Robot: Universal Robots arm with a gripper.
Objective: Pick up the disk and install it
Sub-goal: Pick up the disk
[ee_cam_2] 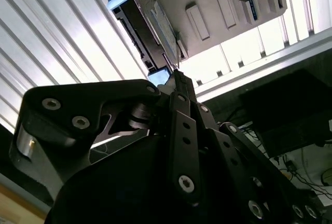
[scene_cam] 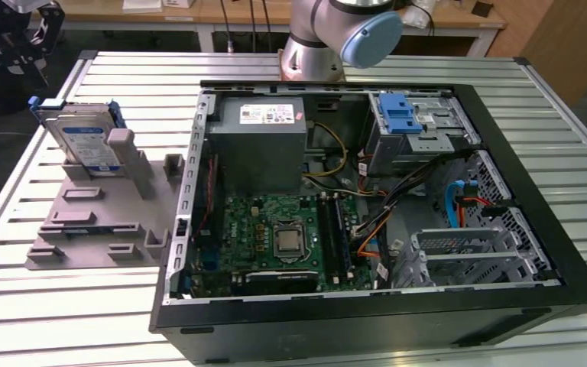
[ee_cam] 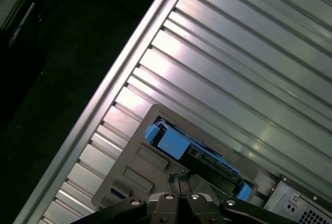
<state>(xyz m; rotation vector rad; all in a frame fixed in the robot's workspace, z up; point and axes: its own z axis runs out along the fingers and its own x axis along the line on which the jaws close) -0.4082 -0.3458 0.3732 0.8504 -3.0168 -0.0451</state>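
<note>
Gripper (ee_cam: 179,178) fingertips pressed together in the first wrist view, pinching nothing, near the disk's blue-framed end but apart from it. Exterior view, left to right: disk (scene_cam: 82,141) standing on edge in grey slotted holder (scene_cam: 100,222) on slatted aluminium table (scene_cam: 28,306), right beside open PC case (scene_cam: 375,321). Inside case: grey power supply (scene_cam: 263,145), green motherboard (scene_cam: 273,237) just below it, then drive cage (scene_cam: 416,134) with blue latch (scene_cam: 400,115) toward the exterior view's right.
</note>
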